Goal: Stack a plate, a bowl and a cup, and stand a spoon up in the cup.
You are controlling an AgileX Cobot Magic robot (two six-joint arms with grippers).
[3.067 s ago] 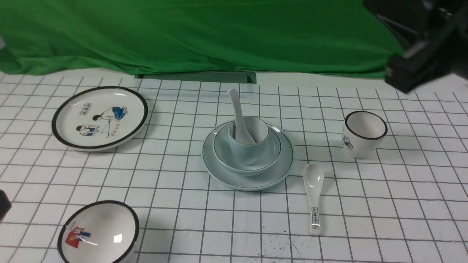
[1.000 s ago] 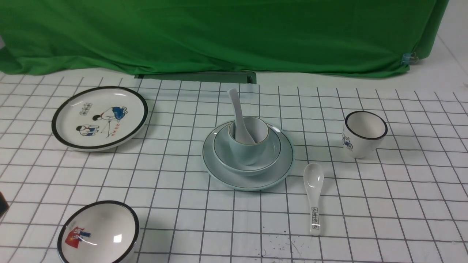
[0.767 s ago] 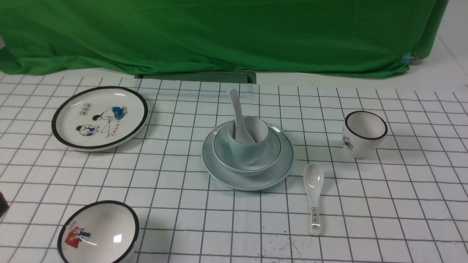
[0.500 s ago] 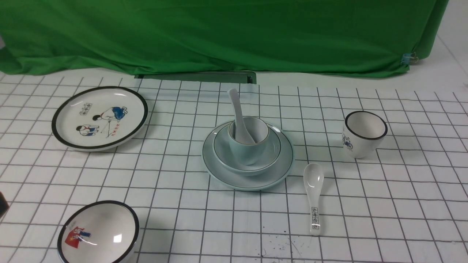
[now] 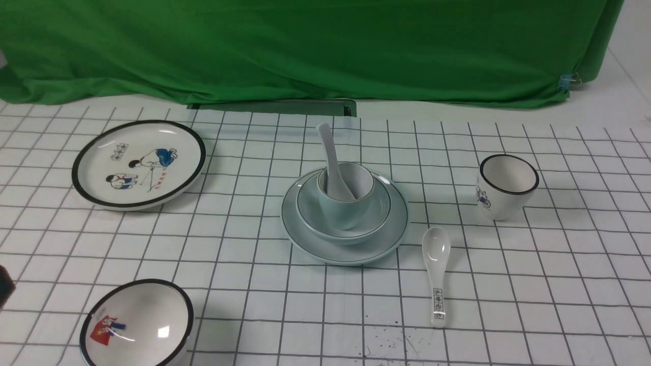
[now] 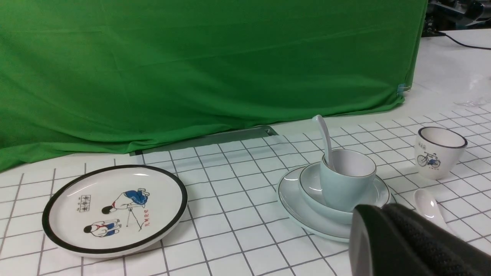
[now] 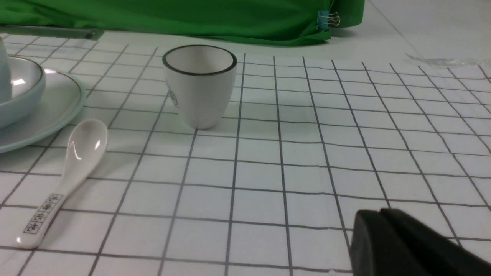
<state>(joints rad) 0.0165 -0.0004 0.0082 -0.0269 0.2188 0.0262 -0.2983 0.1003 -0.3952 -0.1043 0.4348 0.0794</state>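
Near left, the left gripper sits closed; the right gripper appears shut, too. Beyond, at center, a white soup spoon leans in the pale blue-green cup, atop bowl and plate; best left untouched.

A white table marked with a grid of dark lines carries the dishes. Nearest the left pincer, on its right, sits a black-rimmed bowl. Farther forward from it lies a cartoon plate. Well to the pincer's right and forward rests a pale blue-green plate; beyond that, farther right, lie a spoon with a marked handle and an upright black-rimmed cup.
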